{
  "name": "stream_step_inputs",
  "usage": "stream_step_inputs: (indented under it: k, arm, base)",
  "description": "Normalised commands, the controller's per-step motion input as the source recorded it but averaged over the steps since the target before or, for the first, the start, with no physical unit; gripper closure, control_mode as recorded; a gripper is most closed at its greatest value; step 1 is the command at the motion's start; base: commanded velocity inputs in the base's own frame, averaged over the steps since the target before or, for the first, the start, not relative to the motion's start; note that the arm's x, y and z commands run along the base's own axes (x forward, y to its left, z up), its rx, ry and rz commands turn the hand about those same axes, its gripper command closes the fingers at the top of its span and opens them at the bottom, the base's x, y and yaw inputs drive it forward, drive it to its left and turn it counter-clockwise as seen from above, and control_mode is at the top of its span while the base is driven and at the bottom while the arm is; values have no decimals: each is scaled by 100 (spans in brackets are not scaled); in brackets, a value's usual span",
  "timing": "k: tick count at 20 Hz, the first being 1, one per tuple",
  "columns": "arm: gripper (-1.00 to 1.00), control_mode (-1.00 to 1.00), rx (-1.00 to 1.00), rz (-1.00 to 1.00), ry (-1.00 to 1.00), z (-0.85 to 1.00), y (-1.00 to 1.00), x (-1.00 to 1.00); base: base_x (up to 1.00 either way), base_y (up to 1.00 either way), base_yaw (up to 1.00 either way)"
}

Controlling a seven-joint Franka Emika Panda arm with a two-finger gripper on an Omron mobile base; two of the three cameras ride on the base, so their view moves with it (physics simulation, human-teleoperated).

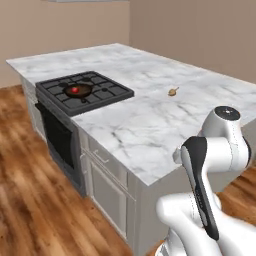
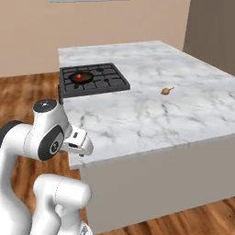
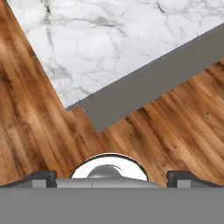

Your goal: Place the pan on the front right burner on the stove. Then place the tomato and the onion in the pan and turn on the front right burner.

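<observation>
On the stove [image 1: 85,92] — pan [image 1: 79,90] with tomato [image 1: 74,90]; onion [image 1: 173,91] apart

arm [image 1: 215,165] is glossy white, chunky rounded links with dark grey/black joint sections. one long black strip runs down a link in the left base view. round grey cap with a small dark centre tops the joint. end effector [image 3: 112,177] has two small dark finger tips, set wide.
</observation>
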Motion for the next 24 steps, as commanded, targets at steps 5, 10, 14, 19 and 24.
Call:
stream_step_inputs:
  k: [5, 10, 14, 19, 24]
  arm:
    - [-100, 100, 0, 0, 0, 0, 0, 0]
    - [-100, 100, 0, 0, 0, 0, 0, 0]
    - [-100, 100, 0, 0, 0, 0, 0, 0]
    - [-100, 100, 0, 0, 0, 0, 0, 0]
    - [-100, 100, 0, 0, 0, 0, 0, 0]
  base:
    - [3, -98, 38]
    - [-3, -100, 34]
    - [-6, -97, 30]
    - [-10, -84, 28]
    - [-20, -70, 26]
